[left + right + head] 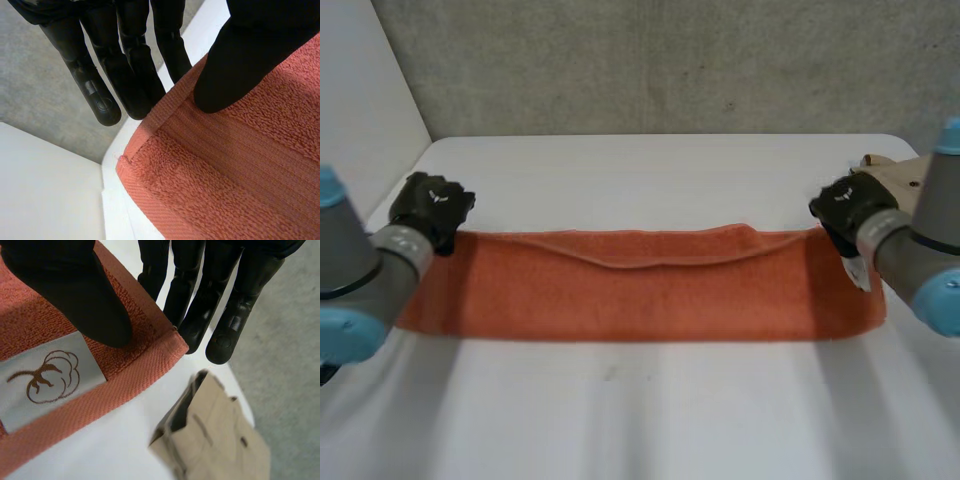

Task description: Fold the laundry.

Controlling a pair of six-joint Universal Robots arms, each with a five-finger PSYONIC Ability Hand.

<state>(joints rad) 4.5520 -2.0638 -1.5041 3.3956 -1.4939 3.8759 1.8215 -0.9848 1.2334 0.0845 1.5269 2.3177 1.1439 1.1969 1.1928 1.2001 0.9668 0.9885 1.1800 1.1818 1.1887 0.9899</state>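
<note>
White table, towel, its label, beige garment

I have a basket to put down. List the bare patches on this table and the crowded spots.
Free: the white table between the orange terry towel and the table's near edge, and the strip beyond the towel's far edge. Crowded: the towel's far corners, pinched by the left hand and the right hand, and the beige garment beside the right hand.

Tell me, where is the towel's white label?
In the right wrist view, the white label lies on the orange towel near its corner, beside the thumb of the right hand.
</note>
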